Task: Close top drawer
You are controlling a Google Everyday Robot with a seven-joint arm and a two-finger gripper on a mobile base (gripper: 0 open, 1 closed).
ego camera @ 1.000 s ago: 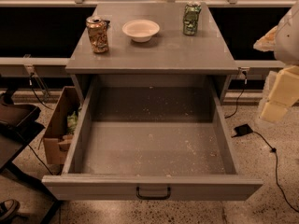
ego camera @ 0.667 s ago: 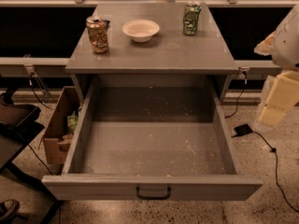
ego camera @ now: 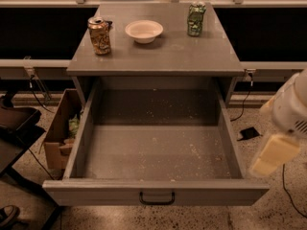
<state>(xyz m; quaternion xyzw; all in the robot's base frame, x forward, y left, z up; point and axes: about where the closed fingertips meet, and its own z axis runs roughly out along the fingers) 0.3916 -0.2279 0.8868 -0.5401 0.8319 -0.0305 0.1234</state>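
Closing job: the top drawer (ego camera: 158,150) stands pulled far out toward the camera from under the table (ego camera: 158,56). Its grey floor is speckled with crumbs and otherwise bare, so you should judge the closing as not yet begun.
Claw position: the claw (ego camera: 274,153) hangs off the drawer's right side, just outside the right wall and near the front corner. It looks apart from the drawer.
Claw state: it is apart, though only a pale piece shows under the white arm (ego camera: 293,107).
Contact point: bring the claw round in front of the drawer. Set it against the front panel close to the black handle (ego camera: 157,199) at the centre.
Push direction: drive straight back toward the table and keep the push level. A shove at the right corner would likely skew the drawer and make it bind.
Clearance: keep the arm outside the right wall on the way round, so it does not catch the front corner.
Finish: ease off as the front panel nears the table's frame, because a slam could rattle what stands on top.
Counts: one open drawer and one handle. Two cans stand on top, the gold can (ego camera: 99,35) at the left and the green can (ego camera: 195,19) at the right, with one white bowl (ego camera: 144,31) between them. One cardboard box (ego camera: 58,138) sits on the floor to the left.
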